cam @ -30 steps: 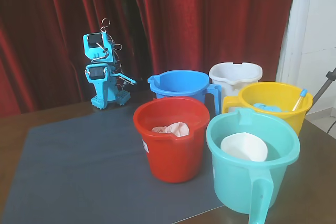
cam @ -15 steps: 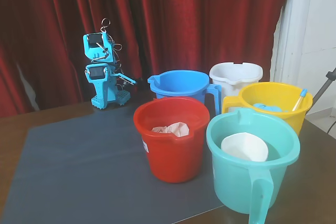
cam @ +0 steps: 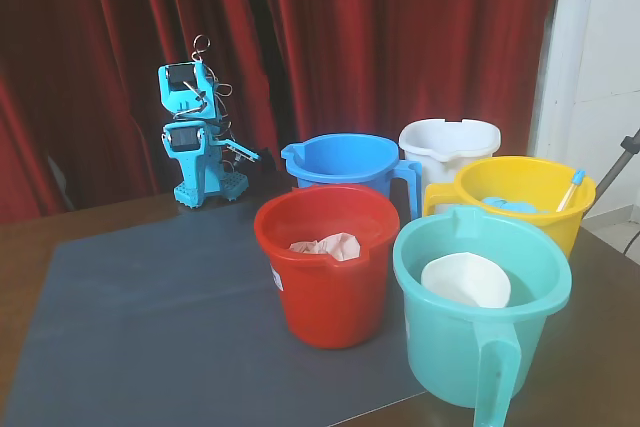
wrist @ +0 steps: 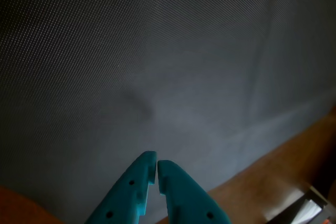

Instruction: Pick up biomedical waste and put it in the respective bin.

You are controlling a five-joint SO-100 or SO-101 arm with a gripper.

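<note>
One syringe with a blue end leaned against the inside wall of the yellow bucket in the fixed view. It was too small to tell if it was the clear-blue one or the pale one. No other syringe showed on the grey mat, so the waste seemed to be in a bin already, or hidden.

Around the yellow bucket stood four more. The white bucket was behind it, the blue bucket to its left, the teal bucket in front with a white bowl-like thing inside, and the red bucket beside that with crumpled pale stuff in it.

The arm sat folded up at the far end of the table, well apart from the buckets. In the wrist view the end effector had its two teal tips almost touching, with just a thin gap, and held nothing. Only the mat lay under it.

What could go wrong? The arm might reach for waste that was not on the mat. The buckets stood close together, so a long reach could bump one, or a drop could land in the wrong bucket.
</note>
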